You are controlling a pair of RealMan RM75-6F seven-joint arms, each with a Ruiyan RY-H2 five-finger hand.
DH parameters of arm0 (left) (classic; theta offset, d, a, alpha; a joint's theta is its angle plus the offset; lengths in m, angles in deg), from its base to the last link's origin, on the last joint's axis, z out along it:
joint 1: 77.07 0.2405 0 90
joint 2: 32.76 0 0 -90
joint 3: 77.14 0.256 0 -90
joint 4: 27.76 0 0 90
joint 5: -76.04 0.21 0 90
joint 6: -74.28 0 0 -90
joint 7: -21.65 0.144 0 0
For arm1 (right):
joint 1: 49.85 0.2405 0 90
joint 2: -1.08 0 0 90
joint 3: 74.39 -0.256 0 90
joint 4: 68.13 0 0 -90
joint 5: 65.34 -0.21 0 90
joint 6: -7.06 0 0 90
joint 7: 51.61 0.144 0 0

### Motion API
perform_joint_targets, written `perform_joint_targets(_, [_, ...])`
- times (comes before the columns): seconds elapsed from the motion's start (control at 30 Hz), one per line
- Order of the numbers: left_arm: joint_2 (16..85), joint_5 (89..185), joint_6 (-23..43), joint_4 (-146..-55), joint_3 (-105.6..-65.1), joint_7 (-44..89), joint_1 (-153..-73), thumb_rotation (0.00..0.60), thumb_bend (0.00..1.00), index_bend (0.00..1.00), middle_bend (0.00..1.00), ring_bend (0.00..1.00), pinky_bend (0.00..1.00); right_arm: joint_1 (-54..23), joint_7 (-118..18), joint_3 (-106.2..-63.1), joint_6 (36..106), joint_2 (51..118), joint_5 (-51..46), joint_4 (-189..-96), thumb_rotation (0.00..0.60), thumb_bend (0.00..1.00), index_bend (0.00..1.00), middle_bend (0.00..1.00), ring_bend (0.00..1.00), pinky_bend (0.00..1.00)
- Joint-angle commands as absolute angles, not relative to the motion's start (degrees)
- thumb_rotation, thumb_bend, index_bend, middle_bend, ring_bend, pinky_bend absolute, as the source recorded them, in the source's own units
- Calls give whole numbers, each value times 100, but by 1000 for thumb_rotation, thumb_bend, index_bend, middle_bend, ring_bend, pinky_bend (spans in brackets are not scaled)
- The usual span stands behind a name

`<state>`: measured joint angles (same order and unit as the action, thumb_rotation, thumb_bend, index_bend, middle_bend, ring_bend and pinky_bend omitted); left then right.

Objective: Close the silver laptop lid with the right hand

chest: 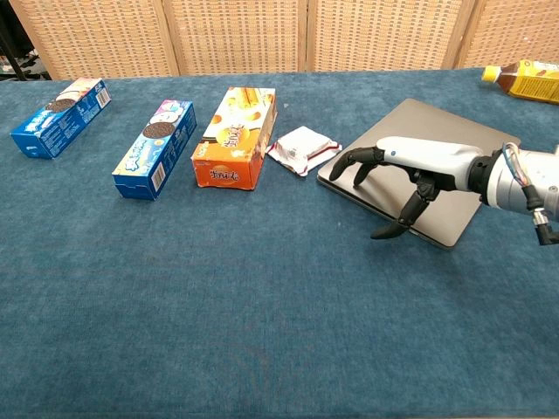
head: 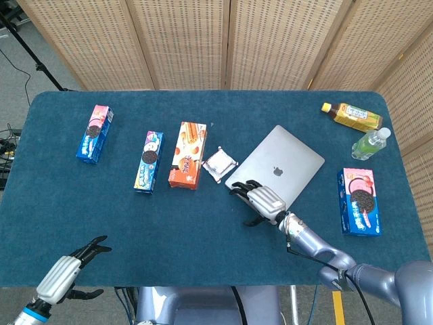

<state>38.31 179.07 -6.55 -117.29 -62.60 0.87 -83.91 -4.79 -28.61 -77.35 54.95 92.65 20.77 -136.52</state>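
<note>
- The silver laptop [head: 277,166] is lying flat with its lid down on the blue table [head: 203,230], right of centre.
- The right hand [head: 262,201] is resting on the laptop's near-left edge, its fingers [chest: 360,161] spread and curling down over the lid; it is gripping nothing.
- The left hand [head: 64,272] is hanging off the near-left corner of the table, fingers apart and holding nothing.
- A small white packet [head: 220,164] is sitting just beside the laptop's left corner.
- An orange biscuit box [head: 188,154] is lying left of the packet, with a blue cookie box [head: 148,162] further left and another blue cookie box [head: 94,133] near the left edge.
- A pink cookie box [head: 358,201] is lying right of the laptop.
- A yellow drink bottle [head: 352,116] is lying and a clear bottle [head: 371,143] is standing at the far-right corner.
</note>
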Motion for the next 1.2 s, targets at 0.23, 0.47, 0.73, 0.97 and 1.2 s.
perform_joint_targets(0.23, [3832,17901,-668,-11723,-6261,78,-8390,600,13,229,121,205,286,-468,-2846,-7706,5469,9320,2080,-13590,600,218,189,108,215,87])
perform_joint_targets(0.47, [3833,17899,-671,-11724,-6258,79,-8390,600,13,229,121,205,286,-466,-2852,-7698,5470,9320,2075,-13584,600,218,189,107,215,87])
perform_joint_targets(0.73, [3833,17888,-667,-11728,-6261,85,-8393,600,12,229,121,205,286,-455,-3095,-7827,5568,9019,2009,-13893,600,218,189,107,215,87])
perform_joint_targets(0.97, [3834,17894,-686,-11736,-6263,107,-8386,600,12,229,121,205,286,-479,-3627,-8047,5741,8449,1850,-14618,600,219,189,107,215,87])
perform_joint_targets(1.2, [3837,17893,-725,-11744,-6278,126,-8373,600,13,229,121,205,286,-735,-4130,-8171,6092,7968,1564,-15146,600,218,196,110,215,84])
